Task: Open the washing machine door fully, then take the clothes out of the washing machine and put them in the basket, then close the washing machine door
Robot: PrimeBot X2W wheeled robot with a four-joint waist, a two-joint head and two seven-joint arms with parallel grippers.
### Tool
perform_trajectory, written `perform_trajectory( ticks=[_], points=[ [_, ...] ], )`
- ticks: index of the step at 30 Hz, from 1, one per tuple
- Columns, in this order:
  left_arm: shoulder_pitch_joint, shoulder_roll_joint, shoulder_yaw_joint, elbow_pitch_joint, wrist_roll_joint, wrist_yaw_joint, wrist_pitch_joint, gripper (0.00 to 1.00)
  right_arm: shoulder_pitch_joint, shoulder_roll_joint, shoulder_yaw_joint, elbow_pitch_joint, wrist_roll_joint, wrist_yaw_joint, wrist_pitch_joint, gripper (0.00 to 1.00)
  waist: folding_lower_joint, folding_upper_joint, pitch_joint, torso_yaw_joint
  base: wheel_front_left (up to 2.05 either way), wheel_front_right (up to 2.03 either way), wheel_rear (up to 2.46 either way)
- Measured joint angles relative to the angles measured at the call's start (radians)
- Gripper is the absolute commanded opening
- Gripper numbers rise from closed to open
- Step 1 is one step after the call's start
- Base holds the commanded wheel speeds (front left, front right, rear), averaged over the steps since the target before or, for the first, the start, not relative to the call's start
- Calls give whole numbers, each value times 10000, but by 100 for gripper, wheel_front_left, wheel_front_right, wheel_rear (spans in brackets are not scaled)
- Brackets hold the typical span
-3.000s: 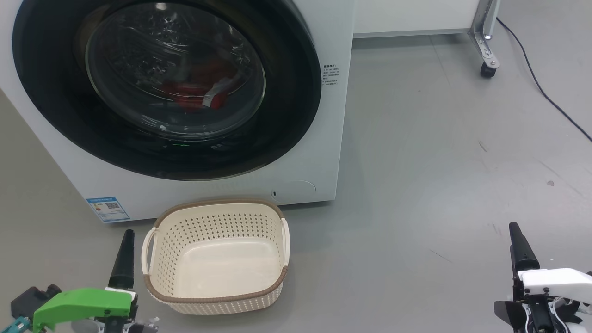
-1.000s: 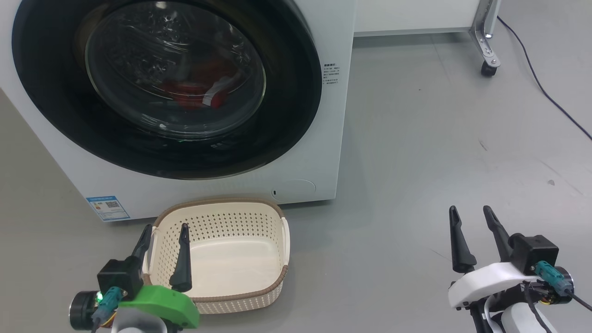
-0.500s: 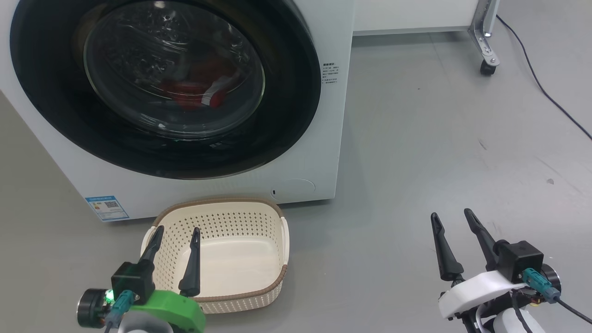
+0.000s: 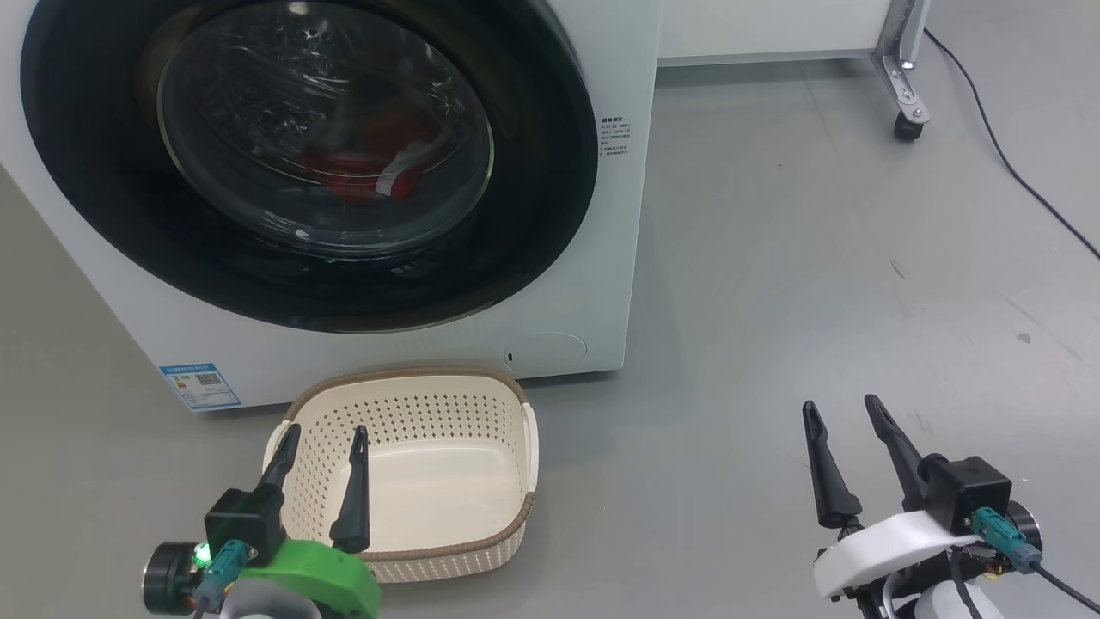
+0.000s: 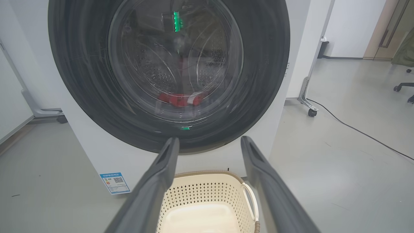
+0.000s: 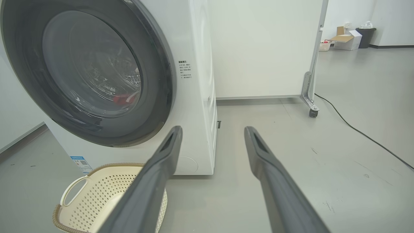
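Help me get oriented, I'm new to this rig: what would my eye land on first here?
The shut, black-rimmed washing machine door dominates the head view's upper left, with red clothes showing through its glass. Below it on the grey floor stands the empty cream basket, the open left gripper at its near left side and the open right gripper apart at lower right.

Left jaws and right jaws stand spread, pointing forward, seemingly low

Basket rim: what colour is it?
The basket has a brown, woven-look rim above cream walls; it shows best in the head view.
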Motion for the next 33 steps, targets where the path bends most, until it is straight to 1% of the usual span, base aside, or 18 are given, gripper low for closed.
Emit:
perform_trajectory(
  ticks=[11, 13, 14, 16, 20, 28, 33],
  points=[
    [0, -38, 50, 86, 0, 0, 0, 100, 12, 92, -107, 4, -71, 13, -2, 100, 0, 0, -11, 14, 0, 0, 0],
    [0, -52, 59, 100, 0, 0, 0, 100, 12, 117, -127, 10, -73, 13, -2, 4, 0, 0, -13, 17, 0, 0, 0],
    [0, -61, 67, 102, 0, 0, 0, 100, 12, 127, -136, 17, -73, 17, -2, 0, 0, 0, -14, 18, 0, 0, 0],
    [0, -77, 75, 111, 0, -2, 0, 100, 13, 130, -155, 23, -82, 105, -2, 0, 0, 0, -16, 22, 0, 0, 0],
    [0, -100, 81, 144, 0, -2, 0, 100, 15, 148, -161, 59, -155, 123, -2, 0, 0, 0, -14, 33, 0, 0, 0],
    [-1, -146, 104, 180, 59, -2, 0, 100, 15, 198, -203, 209, -148, 324, -2, 0, 0, 0, 1, 74, 0, 0, 0],
    [-8, -167, 98, 169, 61, -4, 0, 100, 14, 213, -316, 270, -117, 366, -2, 0, 0, 0, 98, 114, 0, 0, 0]
  ],
)
